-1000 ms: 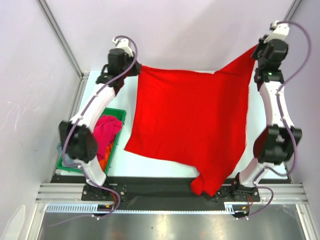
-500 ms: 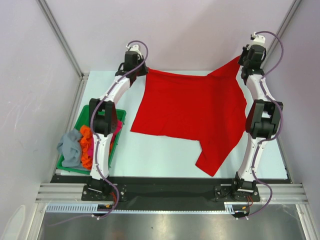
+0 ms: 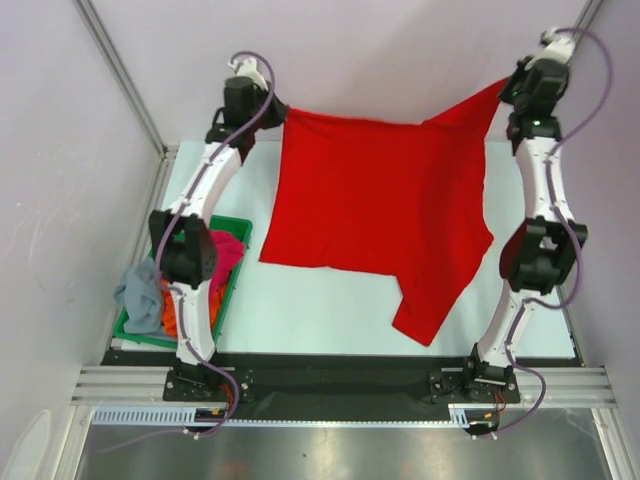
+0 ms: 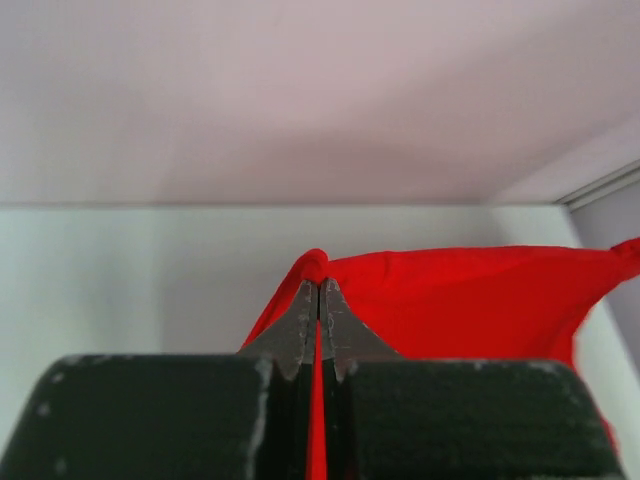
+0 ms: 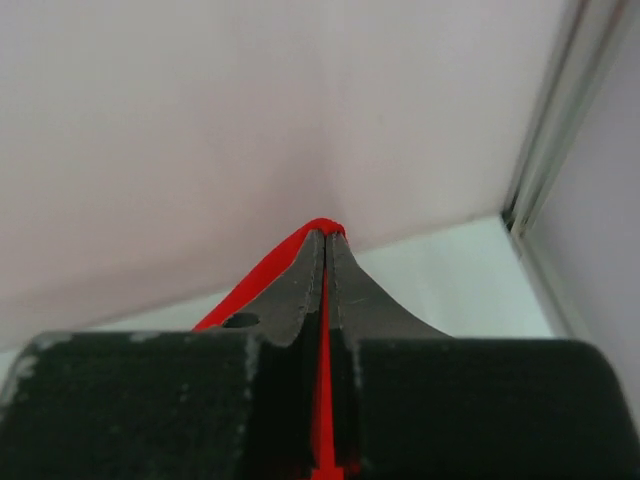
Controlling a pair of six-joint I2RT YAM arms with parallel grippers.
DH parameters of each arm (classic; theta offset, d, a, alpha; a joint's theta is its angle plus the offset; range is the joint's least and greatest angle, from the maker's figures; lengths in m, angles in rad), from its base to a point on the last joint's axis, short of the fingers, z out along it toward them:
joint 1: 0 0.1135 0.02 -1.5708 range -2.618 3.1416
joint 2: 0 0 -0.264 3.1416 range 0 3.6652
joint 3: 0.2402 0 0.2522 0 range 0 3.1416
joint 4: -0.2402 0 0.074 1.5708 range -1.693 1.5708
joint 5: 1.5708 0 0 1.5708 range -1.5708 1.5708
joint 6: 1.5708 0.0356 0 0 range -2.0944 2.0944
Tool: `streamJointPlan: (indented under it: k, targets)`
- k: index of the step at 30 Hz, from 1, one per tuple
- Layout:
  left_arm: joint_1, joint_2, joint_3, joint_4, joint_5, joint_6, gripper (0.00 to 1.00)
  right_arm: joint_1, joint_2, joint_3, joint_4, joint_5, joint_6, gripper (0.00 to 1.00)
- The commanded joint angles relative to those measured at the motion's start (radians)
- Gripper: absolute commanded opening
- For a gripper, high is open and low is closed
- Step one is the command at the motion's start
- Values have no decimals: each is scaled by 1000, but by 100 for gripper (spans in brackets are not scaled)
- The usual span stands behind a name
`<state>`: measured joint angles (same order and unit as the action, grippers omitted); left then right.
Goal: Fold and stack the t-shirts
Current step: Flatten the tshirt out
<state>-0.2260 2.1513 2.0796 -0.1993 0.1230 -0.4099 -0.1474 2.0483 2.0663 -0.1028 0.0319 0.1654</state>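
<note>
**Near edge of table (image 3: 300, 320), left corner:** a green tray (image 3: 243, 228) holds a grey shirt (image 3: 138, 292), an orange shirt (image 3: 170, 315) and a pink shirt (image 3: 228, 250), all unfolded. The left arm's elbow stands over them.

**Middle of table:** the red shirt (image 3: 380, 200) is spread out. Its left hem lies level, but a flap on the right trails toward the near edge. Whether the cloth rests on the table cannot be told.

**Far edge of table:** the left gripper (image 4: 320, 285) and the right gripper (image 5: 327, 235) are each clamped tight on an upper corner of the red shirt.

**Risks:**
- Each pinch takes only a thin bit of cloth, so a hard pull could slip a corner free.
- The trailing flap could fold under and crease if the shirt is laid down as it hangs.
- The elbow could snag the shirts in the tray.
</note>
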Motion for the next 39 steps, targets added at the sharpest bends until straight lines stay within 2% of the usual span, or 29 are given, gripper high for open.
streamJointPlan:
  k: [1, 5, 12, 17, 23, 30, 39]
  targets:
    - [2, -283, -12, 87, 29, -18, 0, -27, -249, 115, 9, -3, 10, 0]
    - [-12, -448, -36, 75, 47, 22, 1, -26, -429, 124, -23, 11, -21, 0]
    - [-24, -672, 22, -20, 43, 95, 0, -6, -611, 219, -97, 37, -64, 0]
    - [-32, -804, 5, -38, 64, 105, 0, 15, -720, 258, -118, 31, -64, 0]
    - [-38, -1011, -151, 40, 52, 77, 0, 74, -803, 299, -121, 45, -98, 0]
    - [-39, -1027, -173, 15, 52, 63, 0, 141, -806, 299, -114, 89, -162, 0]
    - [-50, -857, -217, 0, 21, 66, 0, 269, -679, 166, 26, 214, -374, 0]
